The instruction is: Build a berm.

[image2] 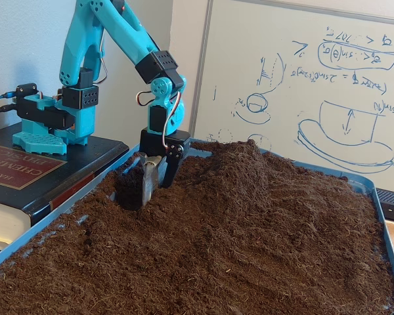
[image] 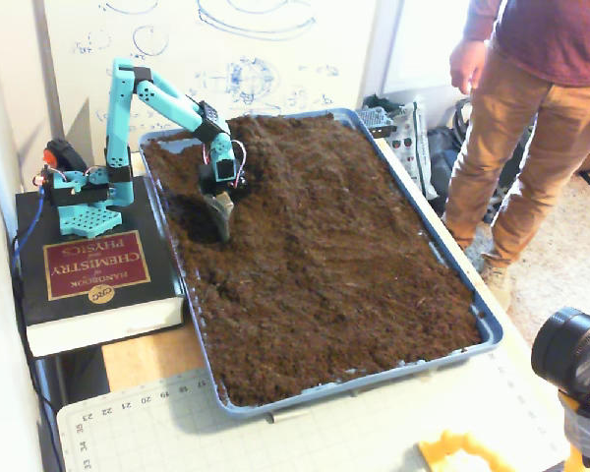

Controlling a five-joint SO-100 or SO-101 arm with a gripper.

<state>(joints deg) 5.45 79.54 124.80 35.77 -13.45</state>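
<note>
- We have the tool (image2: 154, 190) pointing straight down with its tips sunk in the soil, its two blades parted only a narrow way and holding nothing, just dirt around them; it works more as a plough than a pincer.
- Right at the tool, on the side toward the arm's base, we see a dark scooped hollow (image2: 128, 190), likely where soil has been drawn from.
- Just past the tool, away from the base, rises the berm (image2: 243, 167), a rounded ridge standing above the flatter bed; in a fixed view it lies at the far end of the blue tray (image: 477, 315).
- Further out, the arm's base sits bolted up on a thick chemistry book (image: 88, 270) beside the tray, we reckon to give reach over the rim.
- A person (image: 531, 118) stands well off, across the tray.
</note>
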